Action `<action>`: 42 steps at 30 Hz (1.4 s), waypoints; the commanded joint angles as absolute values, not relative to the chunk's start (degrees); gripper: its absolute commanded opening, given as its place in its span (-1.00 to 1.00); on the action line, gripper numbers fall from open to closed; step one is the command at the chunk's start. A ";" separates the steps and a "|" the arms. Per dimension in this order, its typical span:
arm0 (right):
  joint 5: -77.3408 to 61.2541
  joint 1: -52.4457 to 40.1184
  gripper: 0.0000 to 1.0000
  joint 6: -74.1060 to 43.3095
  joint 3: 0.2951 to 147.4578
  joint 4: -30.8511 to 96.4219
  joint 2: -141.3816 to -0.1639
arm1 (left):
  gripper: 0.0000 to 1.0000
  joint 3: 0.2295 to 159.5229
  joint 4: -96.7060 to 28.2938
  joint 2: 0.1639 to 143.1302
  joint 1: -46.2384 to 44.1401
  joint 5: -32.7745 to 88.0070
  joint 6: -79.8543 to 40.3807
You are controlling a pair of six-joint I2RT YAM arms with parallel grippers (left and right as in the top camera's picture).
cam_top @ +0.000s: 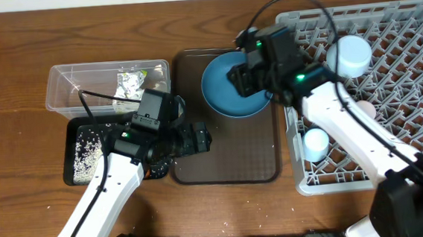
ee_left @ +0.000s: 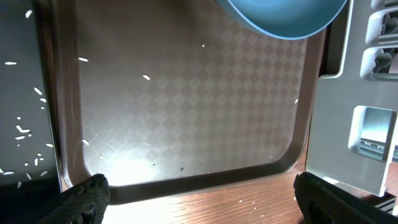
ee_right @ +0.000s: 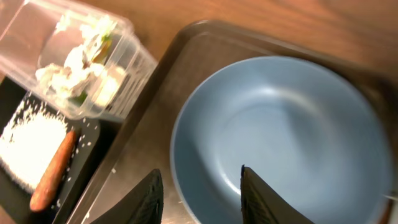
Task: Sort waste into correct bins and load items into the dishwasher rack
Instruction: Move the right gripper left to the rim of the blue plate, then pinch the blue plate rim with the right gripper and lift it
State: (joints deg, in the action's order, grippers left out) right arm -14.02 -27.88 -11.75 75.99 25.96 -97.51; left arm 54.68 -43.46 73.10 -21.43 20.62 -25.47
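The large round blue plate lies at the far end of the brown serving tray. My right gripper is open and hovers well above the plate. My left gripper stands wide open and empty over the serving tray's left side. The clear tub holds crumpled tissue and a wrapper. The black tray holds rice and a carrot. The grey dishwasher rack carries a light blue cup, a pink cup and a white-blue bowl.
A few loose rice grains lie on the wooden table in front of the serving tray, and a few more on the tray itself. The rack's grey wall stands on the right of the serving tray.
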 commanded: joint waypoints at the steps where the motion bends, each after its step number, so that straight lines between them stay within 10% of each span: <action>1: -10.57 -30.30 -0.17 -12.38 76.05 25.93 -99.59 | 0.94 55.86 -43.59 73.21 -21.17 20.10 -25.15; 23: -9.19 -37.26 -0.11 -12.40 76.05 17.26 -116.09 | 0.94 55.86 -43.59 73.21 -21.17 20.10 -25.15; 33: -9.21 -37.15 -0.89 -12.38 76.05 15.86 -117.01 | 0.94 55.86 -43.59 73.21 -21.17 20.10 -25.15; 42: -10.44 -37.15 -0.98 -15.64 76.07 15.64 -114.96 | 0.94 55.86 -43.59 73.21 -21.17 20.10 -25.15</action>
